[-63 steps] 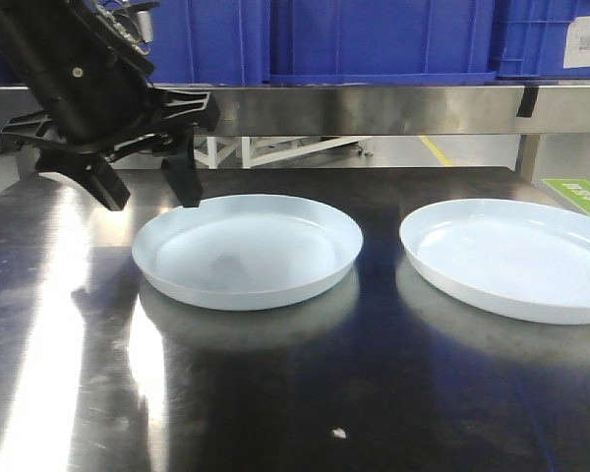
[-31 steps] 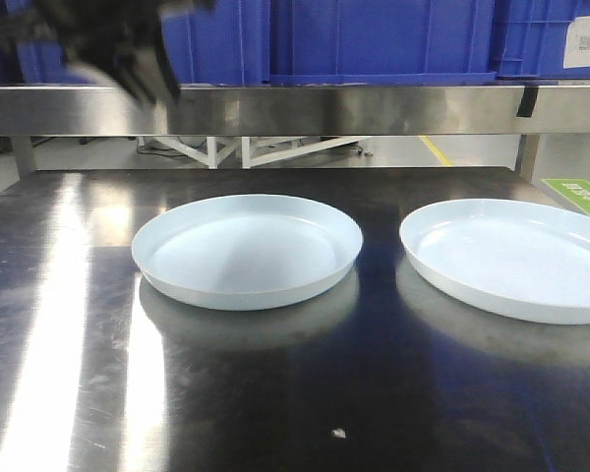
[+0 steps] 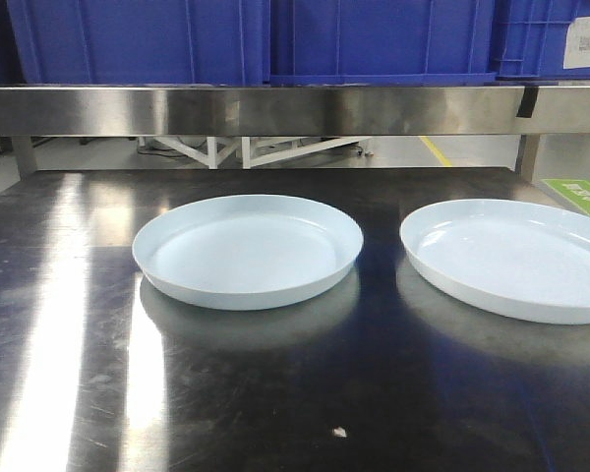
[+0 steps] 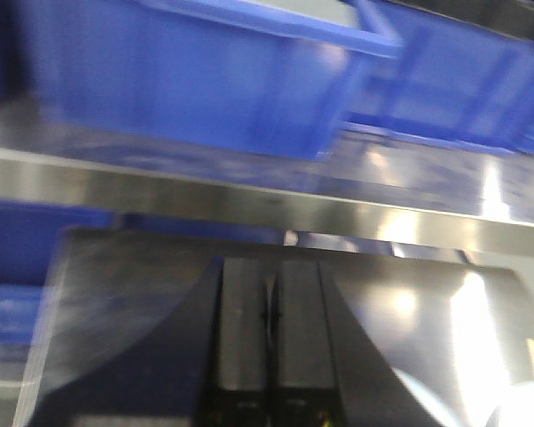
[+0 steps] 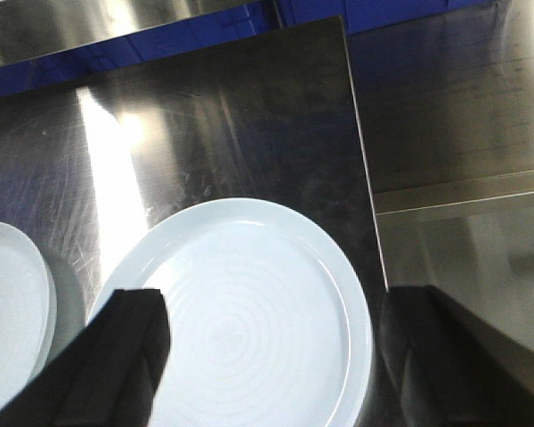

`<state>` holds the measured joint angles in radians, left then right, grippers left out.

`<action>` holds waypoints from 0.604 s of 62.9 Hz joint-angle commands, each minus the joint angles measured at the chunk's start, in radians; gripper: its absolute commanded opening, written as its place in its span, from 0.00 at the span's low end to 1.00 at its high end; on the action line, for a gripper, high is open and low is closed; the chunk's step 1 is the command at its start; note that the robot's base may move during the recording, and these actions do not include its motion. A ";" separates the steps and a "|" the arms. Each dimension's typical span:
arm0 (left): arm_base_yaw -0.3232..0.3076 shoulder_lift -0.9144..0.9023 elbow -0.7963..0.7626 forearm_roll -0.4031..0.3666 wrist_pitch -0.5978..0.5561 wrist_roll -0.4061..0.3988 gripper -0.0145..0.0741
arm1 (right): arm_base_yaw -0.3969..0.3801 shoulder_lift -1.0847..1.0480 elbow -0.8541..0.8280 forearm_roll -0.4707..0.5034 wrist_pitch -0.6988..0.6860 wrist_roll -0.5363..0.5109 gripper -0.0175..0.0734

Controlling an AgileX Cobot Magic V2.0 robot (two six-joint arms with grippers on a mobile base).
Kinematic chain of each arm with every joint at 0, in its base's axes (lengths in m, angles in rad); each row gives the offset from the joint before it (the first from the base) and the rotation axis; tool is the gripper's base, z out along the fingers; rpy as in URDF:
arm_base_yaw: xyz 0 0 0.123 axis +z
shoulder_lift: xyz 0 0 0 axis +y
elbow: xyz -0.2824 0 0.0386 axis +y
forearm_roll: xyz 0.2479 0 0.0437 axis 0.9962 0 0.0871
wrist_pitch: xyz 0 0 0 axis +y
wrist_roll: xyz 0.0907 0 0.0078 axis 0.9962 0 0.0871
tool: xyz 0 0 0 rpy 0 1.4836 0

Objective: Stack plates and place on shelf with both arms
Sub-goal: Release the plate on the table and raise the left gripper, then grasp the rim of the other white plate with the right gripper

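Stacking is not begun: on the worktop [image 3: 275, 393] the right plate [image 3: 511, 258] lies beside the left plate [image 3: 247, 251], not touching. The right pincer [image 5: 280, 356] hangs wide apart above the right plate; the left pincer [image 4: 270, 285], blurred, seems together. Next: grip one rim.

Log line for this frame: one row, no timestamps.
plates: left plate and right plate apart on table, unstacked | left gripper: shut, empty, facing bins | right gripper: open above right plate
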<state>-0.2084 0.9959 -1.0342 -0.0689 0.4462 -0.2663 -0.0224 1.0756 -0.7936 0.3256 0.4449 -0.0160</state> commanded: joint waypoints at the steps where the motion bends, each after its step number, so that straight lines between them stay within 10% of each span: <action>1: 0.074 -0.136 0.117 0.004 -0.120 -0.011 0.26 | 0.000 -0.012 -0.039 0.017 -0.070 -0.008 0.85; 38: 0.139 -0.514 0.760 0.023 -0.390 -0.001 0.26 | 0.000 -0.012 -0.039 0.017 -0.066 -0.008 0.75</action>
<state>-0.0702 0.4805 -0.2529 -0.0496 0.1659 -0.2685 -0.0224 1.0756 -0.7936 0.3256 0.4449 -0.0160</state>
